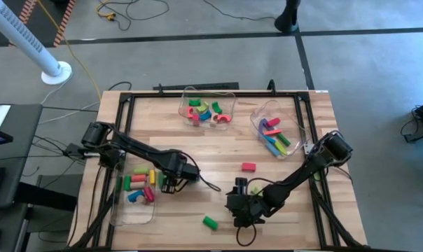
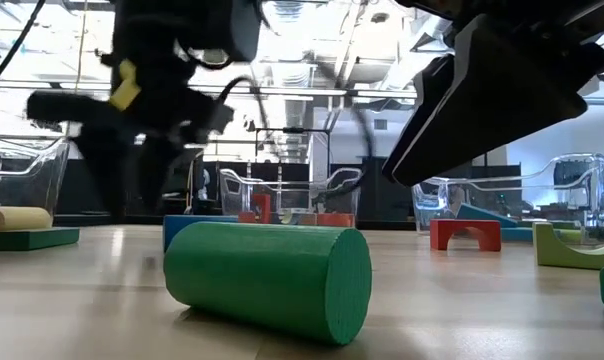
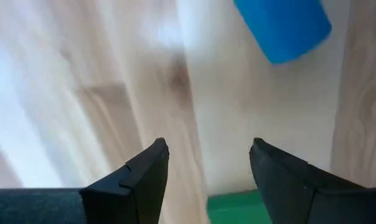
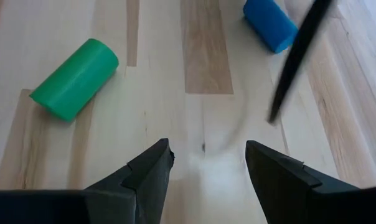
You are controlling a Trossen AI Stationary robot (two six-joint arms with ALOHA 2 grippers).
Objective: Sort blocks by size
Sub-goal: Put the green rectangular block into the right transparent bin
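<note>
A green cylinder block (image 1: 210,222) (image 4: 76,78) lies on its side near the table's front edge. My right gripper (image 1: 244,211) (image 4: 206,165) hovers open just right of it, nothing between its fingers. A blue cylinder block (image 4: 269,23) (image 3: 281,25) lies on the wood beneath my left gripper (image 1: 171,183) (image 3: 206,168), which points down, open and empty, beside the left bin. A green block's edge (image 3: 238,208) shows by its fingers. A red arch block (image 1: 248,166) (image 2: 465,233) stands on its two feet mid-table.
A clear bin (image 1: 147,210) at the left holds several blocks. Two more clear bins with blocks stand at the far centre (image 1: 229,94) and far right (image 1: 257,115). A black cable (image 4: 297,56) hangs from the left arm. A black frame (image 1: 120,105) borders the table.
</note>
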